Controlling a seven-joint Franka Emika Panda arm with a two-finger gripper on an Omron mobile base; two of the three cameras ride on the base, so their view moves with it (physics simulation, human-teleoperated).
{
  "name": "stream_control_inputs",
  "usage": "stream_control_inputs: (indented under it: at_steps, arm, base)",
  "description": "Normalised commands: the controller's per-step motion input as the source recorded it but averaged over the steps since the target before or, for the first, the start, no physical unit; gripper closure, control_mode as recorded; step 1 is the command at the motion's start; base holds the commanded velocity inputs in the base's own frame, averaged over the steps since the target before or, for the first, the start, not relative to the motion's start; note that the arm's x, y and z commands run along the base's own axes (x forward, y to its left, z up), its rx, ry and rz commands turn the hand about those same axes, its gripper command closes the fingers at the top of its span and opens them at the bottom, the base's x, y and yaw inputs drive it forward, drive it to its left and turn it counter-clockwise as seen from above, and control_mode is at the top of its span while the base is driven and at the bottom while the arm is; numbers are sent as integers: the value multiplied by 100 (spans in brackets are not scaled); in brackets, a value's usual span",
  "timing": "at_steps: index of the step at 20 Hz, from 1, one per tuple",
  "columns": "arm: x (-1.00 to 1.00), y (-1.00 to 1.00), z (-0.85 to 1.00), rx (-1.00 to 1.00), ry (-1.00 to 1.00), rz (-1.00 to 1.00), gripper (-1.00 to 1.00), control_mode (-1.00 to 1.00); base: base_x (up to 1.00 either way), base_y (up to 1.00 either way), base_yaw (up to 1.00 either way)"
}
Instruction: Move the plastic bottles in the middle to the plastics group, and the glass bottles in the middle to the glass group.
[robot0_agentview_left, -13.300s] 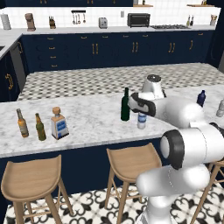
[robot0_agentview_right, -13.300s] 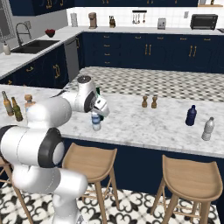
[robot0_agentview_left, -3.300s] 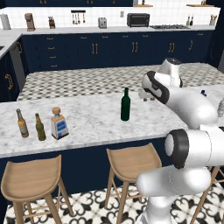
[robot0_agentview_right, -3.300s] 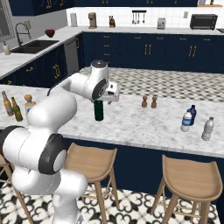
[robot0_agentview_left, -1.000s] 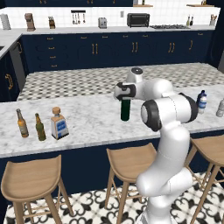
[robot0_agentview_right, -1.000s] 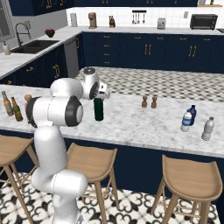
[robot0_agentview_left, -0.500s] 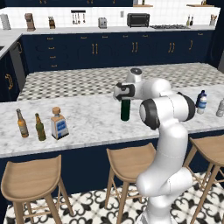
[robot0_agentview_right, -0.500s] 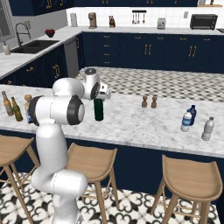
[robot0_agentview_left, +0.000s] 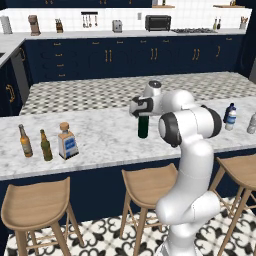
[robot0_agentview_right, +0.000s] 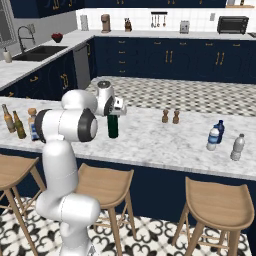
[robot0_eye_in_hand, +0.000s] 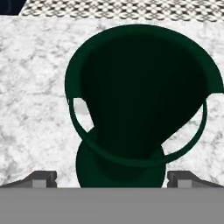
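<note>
The dark green wine bottle (robot0_agentview_left: 143, 127) stands upright near the middle of the marble surface (robot0_agentview_left: 100, 145), and the hand (robot0_agentview_left: 142, 107) sits directly over its top, fingers spread wide on either side of the neck without pinching it. Well to the bottle's left stand the square clear bottle (robot0_agentview_left: 67, 142) and two slim beer bottles (robot0_agentview_left: 35, 142). Just beyond the bottle to its right are two small brown shakers (robot0_agentview_right: 170, 116); farther right, the small water bottle (robot0_agentview_right: 213, 139) touches the navy bottle (robot0_agentview_right: 220, 130), with the grey bottle (robot0_agentview_right: 237, 146) beside them.

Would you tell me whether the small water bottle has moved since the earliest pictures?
Yes. The water bottle left the green wine bottle and now stands far right, beside the navy bottle.
</note>
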Motion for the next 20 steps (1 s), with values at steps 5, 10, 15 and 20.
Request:
stream_control_inputs:
  at_steps: [5, 10, 15, 20]
  arm:
    - [2, 0, -4, 0, 1, 0, -100, -100]
    - [0, 0, 0, 0, 0, 0, 100, -100]
    - [0, 0, 0, 0, 0, 0, 100, -100]
    - [0, 0, 3, 0, -2, 0, 100, -100]
  base:
    - [0, 0, 0]
    - [0, 0, 0]
    - [0, 0, 0]
    - [0, 0, 0]
